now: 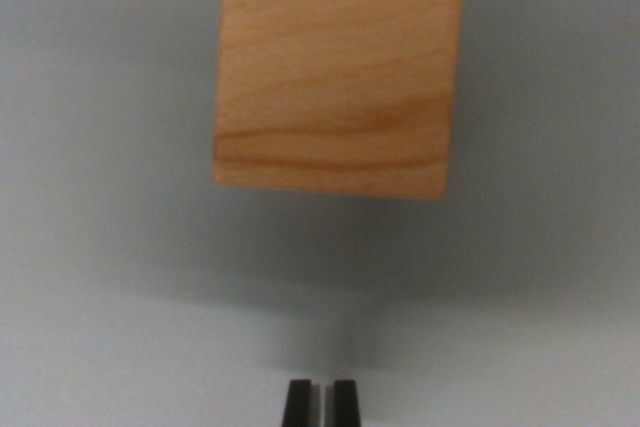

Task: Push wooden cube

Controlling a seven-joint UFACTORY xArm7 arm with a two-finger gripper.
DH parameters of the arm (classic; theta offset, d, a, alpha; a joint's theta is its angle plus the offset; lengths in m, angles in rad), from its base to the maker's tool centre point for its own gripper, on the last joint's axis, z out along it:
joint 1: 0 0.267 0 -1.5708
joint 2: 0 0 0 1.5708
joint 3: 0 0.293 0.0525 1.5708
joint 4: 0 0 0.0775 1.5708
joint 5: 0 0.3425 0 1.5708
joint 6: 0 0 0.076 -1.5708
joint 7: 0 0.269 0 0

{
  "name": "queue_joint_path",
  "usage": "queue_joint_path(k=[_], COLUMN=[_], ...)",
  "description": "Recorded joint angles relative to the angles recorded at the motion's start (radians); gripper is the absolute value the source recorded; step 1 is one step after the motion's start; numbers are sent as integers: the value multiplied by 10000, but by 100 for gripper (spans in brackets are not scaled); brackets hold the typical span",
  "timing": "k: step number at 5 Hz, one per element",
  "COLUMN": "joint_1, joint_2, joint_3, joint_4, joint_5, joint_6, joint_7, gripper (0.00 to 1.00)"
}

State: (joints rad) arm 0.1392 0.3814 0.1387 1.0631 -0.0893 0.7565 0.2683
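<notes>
**Technician:** When you check the wrist view, start at the bottom edge. You see the gripper [320,402] as two dark fingertips [297,404], side by side and upright, cut off by the lower border of the picture.

**Operator:** How do the jaws stand?

**Technician:** You find them drawn almost together, with only a thin sliver of light between the two tips. Nothing sits in that sliver; the jaws hold nothing.

**Operator:** What lies around the tips?

**Technician:** You see the pale grey surface [110,347] on every side. Note the soft shadow band that runs across it above the tips, darker toward the top of the picture.

**Operator:** And the task object?

**Technician:** You locate the wooden cube [338,72] in the upper half of the view, slightly to the wrist view's right of centre and nearly in line with the fingertips. Its light tan face shows darker grain lines running across it, and its upper edge reaches the top border. Confirm that the cube stands well apart from the tips, with bare surface between them. The cube is slightly blurred.
</notes>
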Motion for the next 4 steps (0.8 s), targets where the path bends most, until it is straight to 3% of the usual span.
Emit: queue_joint_path(k=[4], joint_1=[4], joint_2=[166], joint_3=[-21], joint_4=[278], joint_5=[0], joint_6=[111], joint_7=[-30], gripper=[100])
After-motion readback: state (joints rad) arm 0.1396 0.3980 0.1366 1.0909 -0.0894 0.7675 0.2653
